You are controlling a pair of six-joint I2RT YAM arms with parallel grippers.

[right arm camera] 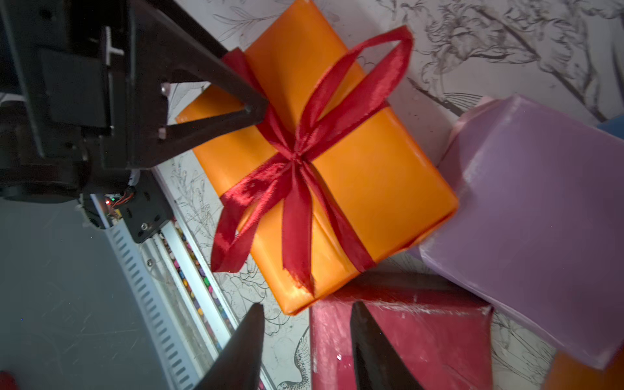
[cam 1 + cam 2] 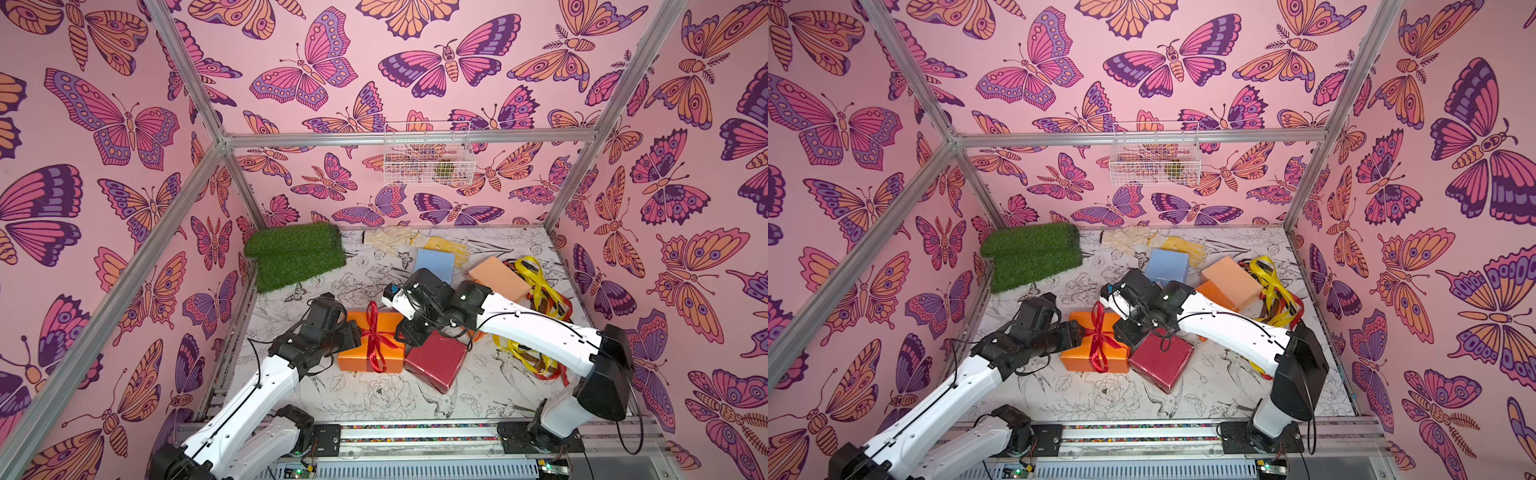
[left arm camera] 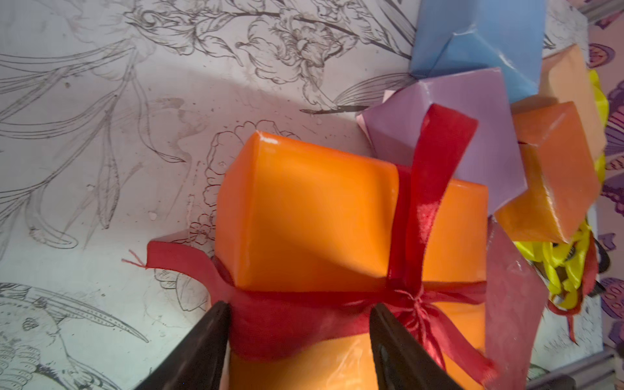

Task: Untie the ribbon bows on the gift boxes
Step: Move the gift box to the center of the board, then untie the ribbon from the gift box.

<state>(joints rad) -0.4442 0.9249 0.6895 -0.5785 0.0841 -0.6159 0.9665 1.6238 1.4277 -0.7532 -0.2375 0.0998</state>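
Note:
An orange gift box [image 2: 353, 362] [image 1: 371, 175] lies mid-table, tied with a red ribbon bow [image 2: 376, 332] [image 2: 1099, 336] [image 1: 295, 158]. My left gripper [image 2: 357, 332] [image 3: 299, 307] is at the box's left end. It is open, and its jaws stand on either side of a red ribbon tail next to the knot [image 3: 415, 297]. My right gripper [image 2: 405, 340] [image 1: 305, 310] hangs open over the near corner where the orange box meets a bare dark red box [image 2: 436, 361] [image 1: 422, 337]. Nothing is between its fingers.
Bare lilac [image 1: 540, 209], light blue [image 2: 434, 266], peach [image 2: 498, 278] and a second orange box [image 2: 1217, 295] crowd behind the right arm. Loose yellow and red ribbons [image 2: 536, 286] pile at the right. Green turf [image 2: 295, 253], gloves [image 2: 444, 245] and a wire basket [image 2: 428, 153] are at the back.

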